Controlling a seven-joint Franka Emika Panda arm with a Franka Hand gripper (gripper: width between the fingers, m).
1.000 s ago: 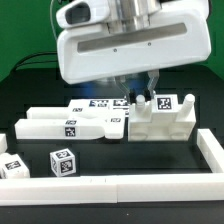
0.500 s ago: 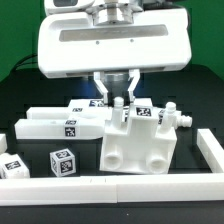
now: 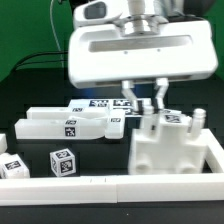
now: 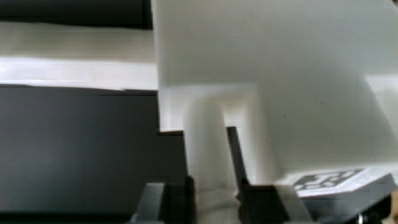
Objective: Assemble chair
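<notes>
You had the gripper [image 3: 145,104] clamped on the big chair block [image 3: 168,152], jaws nearly together. That's because what they pinched was just a thin upright rib [image 4: 210,150] on the block's top edge. The wrist view showed that rib running right between the fingers [image 4: 166,200]. Smart spot to grab, I'd say: the rest of the block is way too chunky for those jaws.

In the exterior view the block sat around 4 o'clock, tag side up, hanging straight under the hand. Its lower edge was right by the white rim wall [image 3: 110,186] at 6 o'clock. I honestly couldn't tell if it was resting on the black table [image 3: 40,100] or held just off it.

The long white pieces [image 3: 65,125] lay flat over at 9 o'clock, and the little tagged cube [image 3: 62,162] sat at 7 o'clock, both well apart from the block. My guess is you kept the block clear of them so nothing got bumped while you lined it up for joining. The risk with such a narrow pinch is the block swinging.
</notes>
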